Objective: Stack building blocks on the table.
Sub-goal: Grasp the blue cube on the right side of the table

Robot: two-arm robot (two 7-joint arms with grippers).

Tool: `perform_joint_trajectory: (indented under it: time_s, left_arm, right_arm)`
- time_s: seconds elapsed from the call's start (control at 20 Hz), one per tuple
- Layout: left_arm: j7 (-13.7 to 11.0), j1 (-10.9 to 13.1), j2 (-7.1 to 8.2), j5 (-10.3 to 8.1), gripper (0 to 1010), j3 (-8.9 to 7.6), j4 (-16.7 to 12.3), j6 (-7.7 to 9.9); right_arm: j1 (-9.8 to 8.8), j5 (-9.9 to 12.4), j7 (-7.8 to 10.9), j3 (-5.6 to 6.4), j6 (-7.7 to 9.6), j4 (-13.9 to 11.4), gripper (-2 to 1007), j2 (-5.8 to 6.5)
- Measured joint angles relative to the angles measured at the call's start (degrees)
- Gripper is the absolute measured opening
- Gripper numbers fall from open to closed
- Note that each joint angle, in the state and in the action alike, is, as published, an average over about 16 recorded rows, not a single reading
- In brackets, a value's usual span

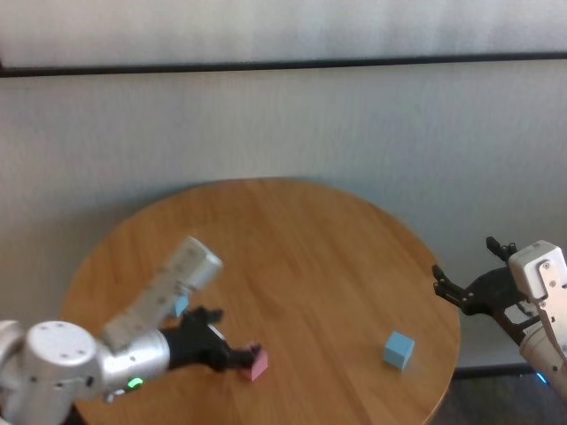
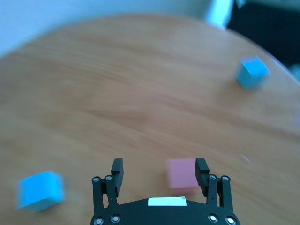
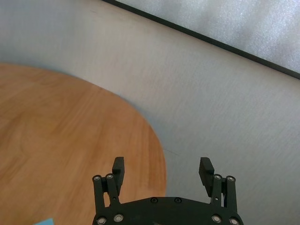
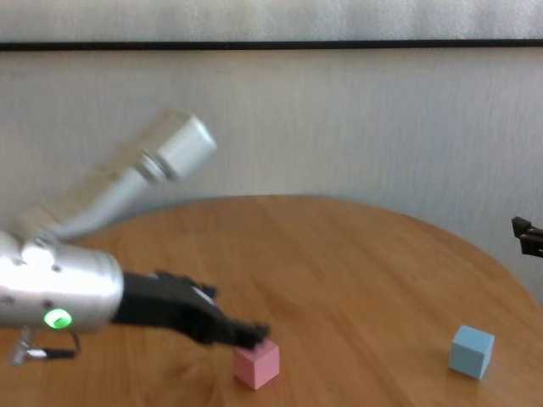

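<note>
The pink cube is seen resting on the round wooden table, just inside one finger of the spread, empty left gripper, while the right gripper is held open off the table's edge.

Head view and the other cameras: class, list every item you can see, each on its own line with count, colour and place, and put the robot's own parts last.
pink block: one, pink, near table middle, at the left gripper's fingertips
light blue blocks: two; one on the table's right side, one left, near the left arm
table: one, round, brown wood grain, centre
wall: pale grey, dark strip above, behind the table
left gripper: black, open, at the pink block
right gripper: black, open, off the table's right edge
</note>
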Motion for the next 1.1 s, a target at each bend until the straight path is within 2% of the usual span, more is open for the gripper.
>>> perform_joint_trajectory:
  time_s: [0.2,0.35,0.45,0.6,0.8,0.95,1.1]
  left_arm:
    - [3.73,2.19,-0.44,-3.41,1000,-4.68,-1.39,-1.69]
    - [8.07,4.25,-1.34,-4.99,1000,-8.49,-2.4,-4.6]
    - [11.17,5.6,-2.16,-5.41,1000,-10.73,-2.88,-6.98]
    - [15.89,7.49,-3.6,-5.13,1000,-13.54,-3.35,-11.01]
    - [21.8,9.59,-5.65,-3.61,1000,-16.31,-3.6,-16.48]
    - [24.65,10.59,-6.75,-1.9,1000,-17.28,-3.54,-20.0]
    - [25.86,11.08,-7.32,-0.8,1000,-17.67,-3.41,-21.96]
  right_arm:
    - [0.0,0.0,0.0,0.0,0.0,0.0,1005,0.0]
    - [0.0,0.0,0.0,0.0,0.0,0.0,1005,0.0]
    - [0.0,0.0,0.0,0.0,0.0,0.0,1005,0.0]
    - [0.0,0.0,0.0,0.0,0.0,0.0,1005,0.0]
    - [0.0,0.0,0.0,0.0,0.0,0.0,1005,0.0]
    - [-0.02,0.02,0.14,0.01,0.0,-0.02,1005,0.01]
    - [-0.22,0.22,0.83,0.07,0.0,-0.32,1005,0.21]
